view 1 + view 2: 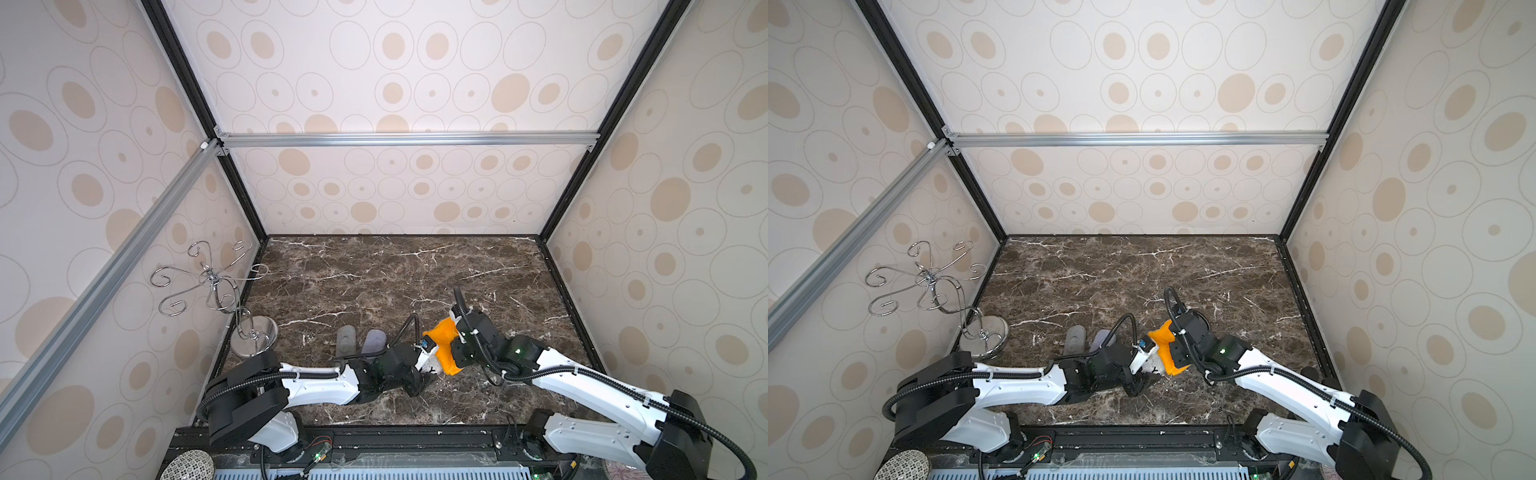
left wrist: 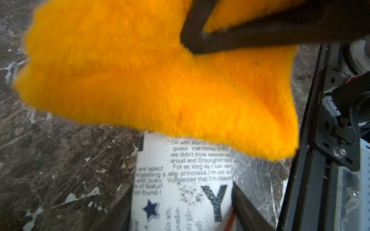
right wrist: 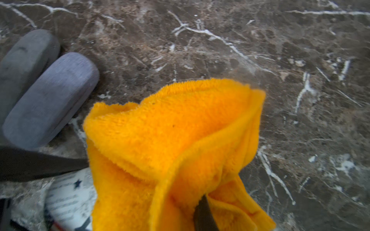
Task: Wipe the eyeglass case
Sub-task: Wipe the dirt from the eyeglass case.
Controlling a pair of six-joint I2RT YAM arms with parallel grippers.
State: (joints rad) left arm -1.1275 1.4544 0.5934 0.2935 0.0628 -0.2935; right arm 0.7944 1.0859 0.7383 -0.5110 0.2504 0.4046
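Observation:
The eyeglass case is white with newspaper-style print, a blue star and a big "Y". My left gripper is shut on it, a dark finger on each side, near the table's front middle. An orange fluffy cloth is bunched in my right gripper, which is shut on it. The cloth lies over the far part of the case and hides it. The case shows at the cloth's edge in the right wrist view. In both top views the cloth sits between the two wrists.
Two grey oblong cases lie side by side just left of the grippers, also in the right wrist view. A chrome hook stand with a round base stands at the left wall. Dark marble tabletop.

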